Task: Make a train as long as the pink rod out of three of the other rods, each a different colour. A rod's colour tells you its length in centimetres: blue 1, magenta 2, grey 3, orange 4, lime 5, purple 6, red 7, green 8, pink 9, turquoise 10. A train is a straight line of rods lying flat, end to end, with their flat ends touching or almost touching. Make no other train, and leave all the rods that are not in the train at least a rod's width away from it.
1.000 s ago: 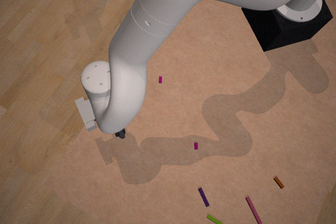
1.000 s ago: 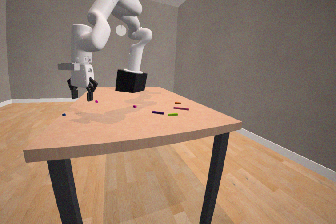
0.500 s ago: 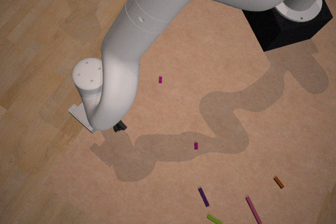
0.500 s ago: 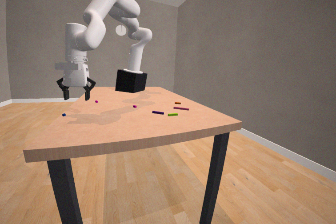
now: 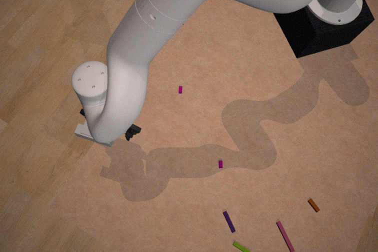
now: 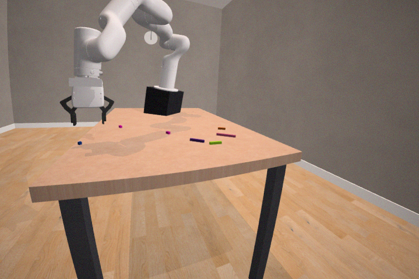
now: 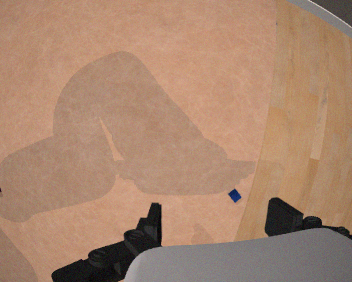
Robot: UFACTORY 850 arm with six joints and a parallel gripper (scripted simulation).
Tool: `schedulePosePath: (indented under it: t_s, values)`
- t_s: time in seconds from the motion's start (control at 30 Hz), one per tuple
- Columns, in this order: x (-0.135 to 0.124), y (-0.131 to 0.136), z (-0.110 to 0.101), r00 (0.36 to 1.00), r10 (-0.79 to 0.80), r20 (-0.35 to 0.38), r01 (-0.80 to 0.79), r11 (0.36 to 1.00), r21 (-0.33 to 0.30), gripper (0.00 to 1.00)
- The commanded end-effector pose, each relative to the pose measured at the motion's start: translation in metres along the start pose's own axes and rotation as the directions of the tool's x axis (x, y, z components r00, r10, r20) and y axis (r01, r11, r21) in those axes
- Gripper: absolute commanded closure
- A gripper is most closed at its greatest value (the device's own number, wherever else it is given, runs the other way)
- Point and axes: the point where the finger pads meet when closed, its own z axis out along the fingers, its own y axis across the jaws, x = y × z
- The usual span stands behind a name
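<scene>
Tool (image 6: 88, 122): released, empty, hanging over the desk (image 6: 147, 170) edge near the blue rod (image 7: 235, 196), your likely pick. Pink rod (image 5: 285, 236) lies far off beside purple rod (image 5: 229, 221) and lime rod (image 5: 241, 246).

No readable text, labels, brands, numbers or signs anywhere.

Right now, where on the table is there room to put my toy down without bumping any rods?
The widest free patch lies between the upper magenta rod and the black base. Another lies between the lower magenta rod and the purple rod. It is crowded where purple, lime rod, pink rod and orange rod cluster.
</scene>
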Motion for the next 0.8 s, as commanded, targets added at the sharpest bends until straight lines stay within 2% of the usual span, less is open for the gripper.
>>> schedulePosePath:
  t_s: [0.0, 0.2, 0.27, 0.33, 0.53, 0.77]
  values:
    - [0.0, 0.009, -0.002, 0.986, -0.166, -0.015, 0.166, 0.986, 0.01, 0.0]
    - [-0.002, 0.018, -0.003, 0.945, -0.326, -0.015, 0.326, 0.945, 0.007, 0.0]
    - [-0.002, 0.018, -0.003, 0.945, -0.326, -0.015, 0.326, 0.945, 0.007, 0.0]
    - [-0.003, 0.024, -0.003, 0.908, -0.418, -0.015, 0.418, 0.909, 0.005, 0.0]
    - [-0.005, 0.032, -0.004, 0.833, -0.554, -0.014, 0.554, 0.833, 0.002, 0.0]
    - [-0.006, 0.036, -0.005, 0.787, -0.616, -0.013, 0.616, 0.787, 0.001, 0.0]
